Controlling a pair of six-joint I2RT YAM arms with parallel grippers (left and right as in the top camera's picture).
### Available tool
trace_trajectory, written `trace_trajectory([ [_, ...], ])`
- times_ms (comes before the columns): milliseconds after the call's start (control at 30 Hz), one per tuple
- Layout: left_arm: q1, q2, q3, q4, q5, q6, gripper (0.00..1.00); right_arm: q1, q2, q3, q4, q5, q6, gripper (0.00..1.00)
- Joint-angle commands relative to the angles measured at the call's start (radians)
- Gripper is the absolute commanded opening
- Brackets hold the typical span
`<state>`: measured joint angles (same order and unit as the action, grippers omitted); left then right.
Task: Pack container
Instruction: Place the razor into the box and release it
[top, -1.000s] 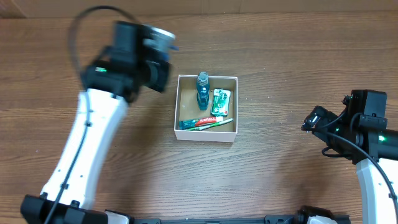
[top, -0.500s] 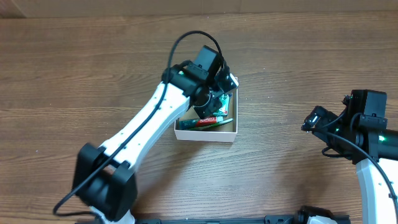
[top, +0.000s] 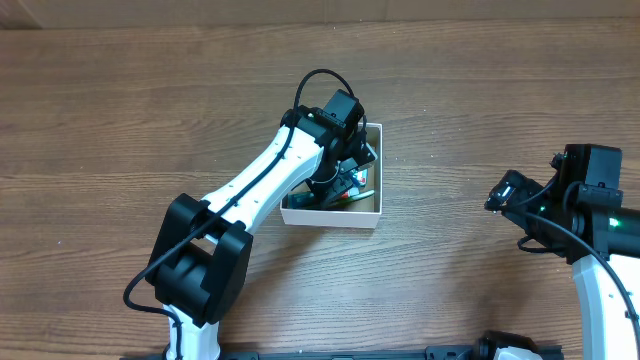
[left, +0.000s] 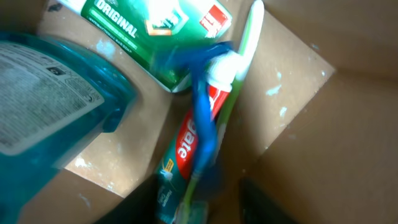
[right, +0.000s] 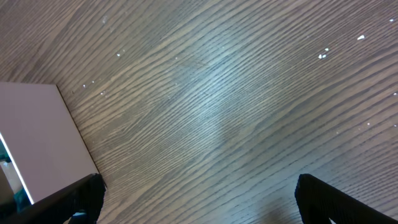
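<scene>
The container (top: 330, 217), a small square white box with a brown inside (left: 292, 81), sits mid-table. My left gripper (top: 345, 165) reaches down into it. In the left wrist view its fingers (left: 205, 202) stand partly apart, low over the box floor. Between them lie a red and green toothpaste tube (left: 186, 140) and a green toothbrush (left: 245, 43), with a blurred thin blue thing (left: 202, 118) across them. A blue bottle (left: 50, 87) and a green packet (left: 149, 31) lie beside. My right gripper (top: 497, 192) is open and empty over bare wood (right: 205, 199).
The box's white outer wall (right: 43, 143) shows at the left of the right wrist view, a little apart from the right fingers. The brown wooden table (top: 120, 120) lies all around the box. The left arm covers much of the box from overhead.
My left arm has swung from just behind and left of the box over to it and dropped its gripper inside. The right arm has not moved.
</scene>
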<state>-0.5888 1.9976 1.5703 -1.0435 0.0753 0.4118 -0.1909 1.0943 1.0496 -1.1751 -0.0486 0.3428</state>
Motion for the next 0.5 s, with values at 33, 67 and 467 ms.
trace_trajectory([
  [33, -0.001, -0.031, 0.005, -0.032, -0.027, 0.005, 0.56, -0.006, -0.004, 0.000, 0.006, -0.005, -0.004, 1.00],
  [67, -0.001, -0.048, 0.008, -0.039, -0.031, -0.005, 0.56, -0.006, -0.004, 0.000, 0.005, -0.005, -0.005, 1.00],
  [467, 0.114, -0.543, 0.026, -0.080, -0.237, -0.332, 1.00, 0.068, 0.039, 0.166, 0.097, 0.029, -0.114, 1.00],
])
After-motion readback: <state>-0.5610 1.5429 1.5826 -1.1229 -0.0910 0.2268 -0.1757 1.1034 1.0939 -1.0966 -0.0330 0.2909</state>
